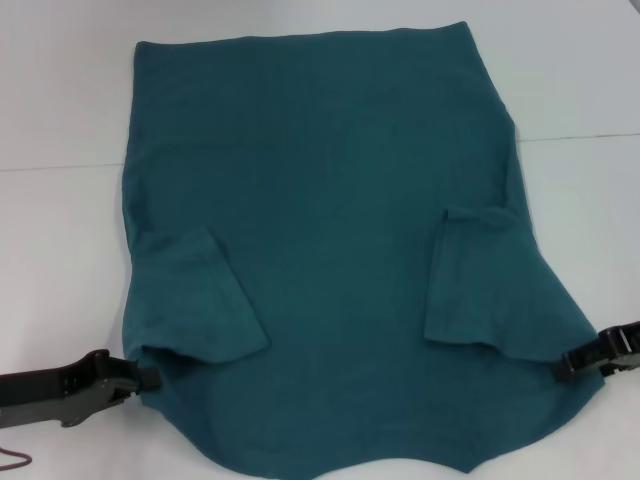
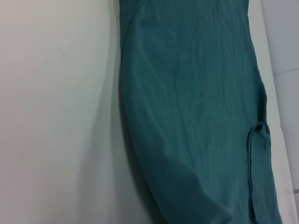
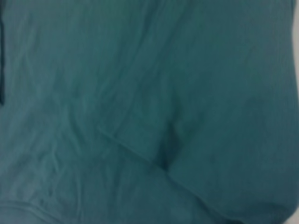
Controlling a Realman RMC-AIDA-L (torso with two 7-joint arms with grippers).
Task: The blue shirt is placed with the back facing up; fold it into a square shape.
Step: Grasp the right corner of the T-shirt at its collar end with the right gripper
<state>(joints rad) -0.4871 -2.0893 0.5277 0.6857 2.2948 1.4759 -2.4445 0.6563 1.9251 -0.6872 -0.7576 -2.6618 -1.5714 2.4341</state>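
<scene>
On the white table [image 1: 60, 90], my left gripper [image 1: 148, 378] and right gripper [image 1: 562, 362] pinch the blue shirt [image 1: 330, 200] at its near corners; I'd lift both evenly forward.

The blue shirt [image 2: 196, 107] lies on a white table [image 2: 56, 116]. It fills one side of the picture, and the bare table fills the other side. The cloth has soft wrinkles in it. Near its far edge there is a thin fold, maybe a sleeve edge [image 2: 252, 154].
</scene>
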